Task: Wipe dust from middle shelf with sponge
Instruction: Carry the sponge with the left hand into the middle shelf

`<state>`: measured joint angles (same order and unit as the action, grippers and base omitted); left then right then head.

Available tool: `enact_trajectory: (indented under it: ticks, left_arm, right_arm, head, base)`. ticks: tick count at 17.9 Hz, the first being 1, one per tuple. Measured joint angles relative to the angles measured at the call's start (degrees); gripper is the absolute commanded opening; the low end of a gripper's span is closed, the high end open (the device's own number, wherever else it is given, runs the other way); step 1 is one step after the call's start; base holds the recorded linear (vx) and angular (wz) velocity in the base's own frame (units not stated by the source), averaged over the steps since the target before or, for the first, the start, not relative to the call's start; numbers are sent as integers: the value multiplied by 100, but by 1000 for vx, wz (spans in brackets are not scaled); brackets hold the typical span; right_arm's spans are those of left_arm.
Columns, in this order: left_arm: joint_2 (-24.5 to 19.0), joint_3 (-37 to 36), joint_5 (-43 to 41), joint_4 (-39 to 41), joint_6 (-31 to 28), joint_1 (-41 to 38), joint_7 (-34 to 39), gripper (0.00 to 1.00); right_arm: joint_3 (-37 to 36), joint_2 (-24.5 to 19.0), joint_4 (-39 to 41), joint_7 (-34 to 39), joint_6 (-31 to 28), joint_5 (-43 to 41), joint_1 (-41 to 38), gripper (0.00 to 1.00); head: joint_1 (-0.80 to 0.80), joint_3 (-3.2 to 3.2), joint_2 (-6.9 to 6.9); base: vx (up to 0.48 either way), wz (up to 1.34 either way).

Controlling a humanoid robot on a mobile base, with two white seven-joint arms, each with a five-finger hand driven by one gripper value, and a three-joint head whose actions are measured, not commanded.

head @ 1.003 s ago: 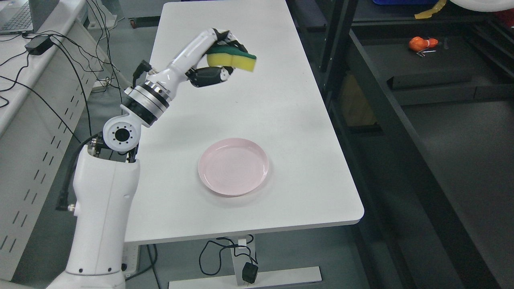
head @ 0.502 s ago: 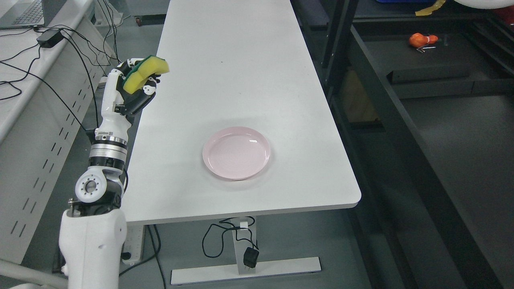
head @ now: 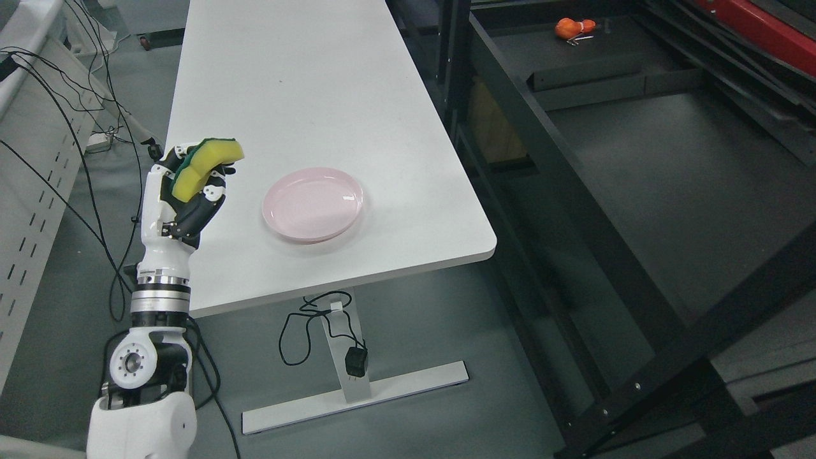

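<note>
The left hand [head: 185, 197] stands upright over the left edge of the counter [head: 306, 83], its arm rising from the lower left corner. Its fingers [head: 220, 182] curl around a sponge [head: 205, 166], yellow with a green backing, held above the counter and bent over the fingertips. A pink plate [head: 313, 204] lies on the counter just right of the hand, near the middle of the counter's front edge. Right of the counter stands a dark shelf [head: 637, 153]; an orange object [head: 572, 27] lies far back on it. Black cables [head: 76, 127] hang left of the counter.
</note>
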<state>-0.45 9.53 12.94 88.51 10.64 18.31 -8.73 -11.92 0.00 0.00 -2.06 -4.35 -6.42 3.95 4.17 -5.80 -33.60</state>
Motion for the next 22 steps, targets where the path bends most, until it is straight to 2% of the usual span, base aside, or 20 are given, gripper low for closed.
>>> enact_trajectory:
  ticks: [13, 22]
  left_arm:
    - [34, -155, 89, 324, 270, -623, -54, 0]
    - [41, -1050, -41, 424, 612, -898, -171, 0]
  right_arm:
    - [-1, 0, 0, 0, 0, 0, 0, 100]
    - [-1, 0, 0, 0, 0, 0, 0, 100]
  head:
    - [0, 0, 0]
    - [0, 0, 0]
  base:
    - [-290, -156]
    - [-173, -563]
